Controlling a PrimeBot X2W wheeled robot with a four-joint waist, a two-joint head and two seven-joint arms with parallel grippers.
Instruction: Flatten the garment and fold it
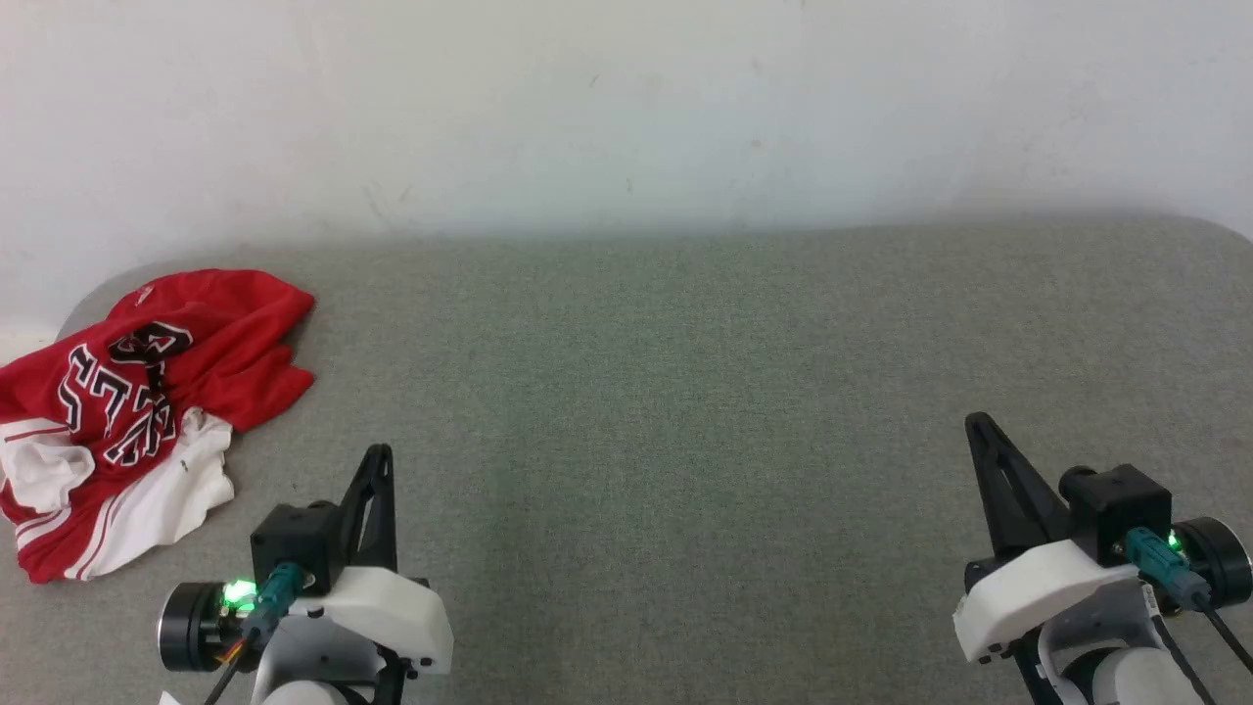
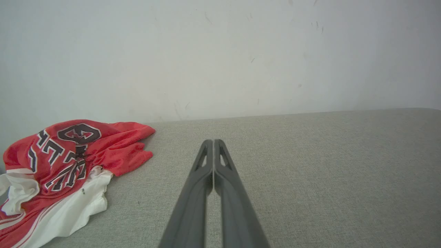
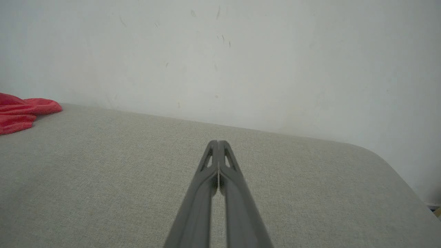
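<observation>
The garment [image 1: 147, 411] lies crumpled in a heap at the far left of the grey cloth-covered table [image 1: 685, 411], red with black white-outlined lettering on top and a white sleeve with red stripes at its near side. My left gripper [image 1: 380, 455] is shut and empty, to the right of the heap and nearer to me. In the left wrist view the garment [image 2: 69, 172] lies left of the closed left gripper [image 2: 213, 142]. My right gripper [image 1: 979, 423] is shut and empty far to the right. The right wrist view shows the right gripper [image 3: 218, 142] closed, with a red edge of the garment [image 3: 20, 112] at far left.
A pale wall [image 1: 626, 108] rises directly behind the table's back edge. The table's corners are rounded, and the right wrist view shows the table's edge [image 3: 406, 179] curving away at the right. The garment overhangs the left edge slightly.
</observation>
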